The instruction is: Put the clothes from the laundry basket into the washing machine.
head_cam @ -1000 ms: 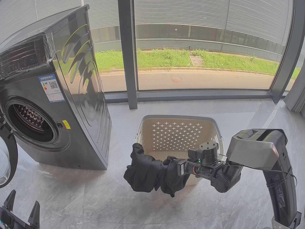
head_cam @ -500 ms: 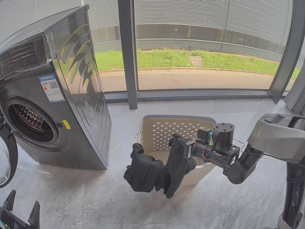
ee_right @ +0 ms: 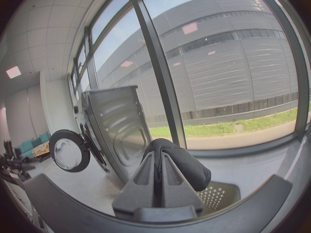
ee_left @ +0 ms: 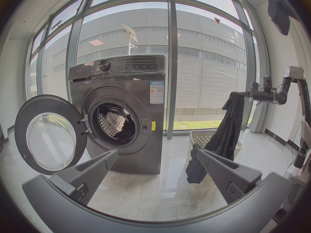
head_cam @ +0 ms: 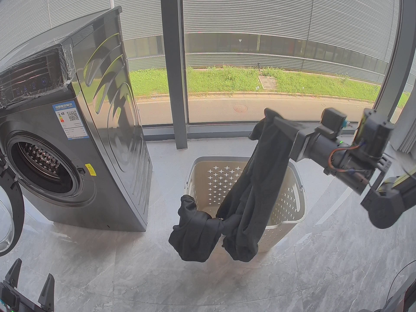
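Fingers point(ee_right: 142, 182) of the right gripper point(head_cam: 274, 121) are pressed together on a fold of the dark garment point(head_cam: 255, 187), which is held high above the laundry basket point(head_cam: 289, 204). Those of the left gripper point(ee_left: 155, 152) are spread wide with nothing between them, held well above the floor in front of the washing machine point(head_cam: 99, 131). The machine is set on the robot's left, its door point(ee_left: 48, 133) swung fully open and the drum point(head_cam: 41, 161) exposed. A dark mass low in the drum, seen from the left wrist, may be clothing already loaded, though that cannot be told. The basket is placed on the floor near the machine's side, by the window, and what is shown of its inside looks bare. The garment hangs in a long drape, its lower end trailing over the basket's near rim, where it meets a dark bundle point(head_cam: 195, 235) hanging outside the basket; whether one piece or two is involved cannot be told. The task is judged to be midway at best: cloth is lifted but not clear of the basket, and the carry to the drum and the release are left to be done. A blue-and-white rating label point(head_cam: 70, 120) with a code square is stuck on the machine's front, and a small yellow sticker point(head_cam: 90, 169) beside the door opening; their print is too small to be read.
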Tool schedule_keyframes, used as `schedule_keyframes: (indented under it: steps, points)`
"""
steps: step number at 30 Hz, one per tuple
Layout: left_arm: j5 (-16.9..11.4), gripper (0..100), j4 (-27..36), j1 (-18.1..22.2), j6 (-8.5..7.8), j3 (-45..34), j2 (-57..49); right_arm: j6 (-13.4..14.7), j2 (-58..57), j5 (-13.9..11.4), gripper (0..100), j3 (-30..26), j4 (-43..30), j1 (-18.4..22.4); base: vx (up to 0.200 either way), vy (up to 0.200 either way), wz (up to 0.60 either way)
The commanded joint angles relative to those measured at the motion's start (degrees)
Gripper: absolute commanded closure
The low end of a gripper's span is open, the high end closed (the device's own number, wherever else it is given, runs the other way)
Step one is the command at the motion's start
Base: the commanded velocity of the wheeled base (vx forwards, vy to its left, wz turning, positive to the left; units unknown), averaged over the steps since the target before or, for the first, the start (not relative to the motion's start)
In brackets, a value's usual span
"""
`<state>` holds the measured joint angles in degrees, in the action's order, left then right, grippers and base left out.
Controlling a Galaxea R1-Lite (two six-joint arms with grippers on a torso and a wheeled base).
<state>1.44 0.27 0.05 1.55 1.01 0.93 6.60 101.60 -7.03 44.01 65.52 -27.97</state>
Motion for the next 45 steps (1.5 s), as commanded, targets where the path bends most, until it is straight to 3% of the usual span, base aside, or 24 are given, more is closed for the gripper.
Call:
schedule_keyframes:
  steps: [1, 9, 16, 43, 45]
  points:
    - [-0.03, 0, 0.0, 0.04, 0.03, -0.92, -0.93, -0.44, -15.38, 0.0, 100, -0.94, -3.74, -0.42, 0.0, 0.0, 0.0]
    - [-0.12, 0, 0.08, 0.04, 0.21, -0.92, -0.93, -0.09, -21.18, 0.09, 100, -5.6, -4.7, -0.34, -0.15, 0.0, 0.0]
    - [-0.38, 0, 0.08, -0.05, 0.82, -0.92, -0.93, 0.0, -23.2, 0.09, 100, -5.78, -4.88, -0.51, 0.0, 0.0, 0.0]
    - [-0.12, 0, 0.08, -0.05, 0.74, -0.84, -0.93, 0.26, -23.46, 0.35, 100, -7.27, -6.37, -1.04, 0.0, 0.2, 0.0]
    - [-0.03, 0, 0.08, -0.05, 0.74, -0.92, -0.93, 0.17, -23.46, 1.67, 100, -7.18, -6.37, -0.78, 0.0, 0.2, 0.0]
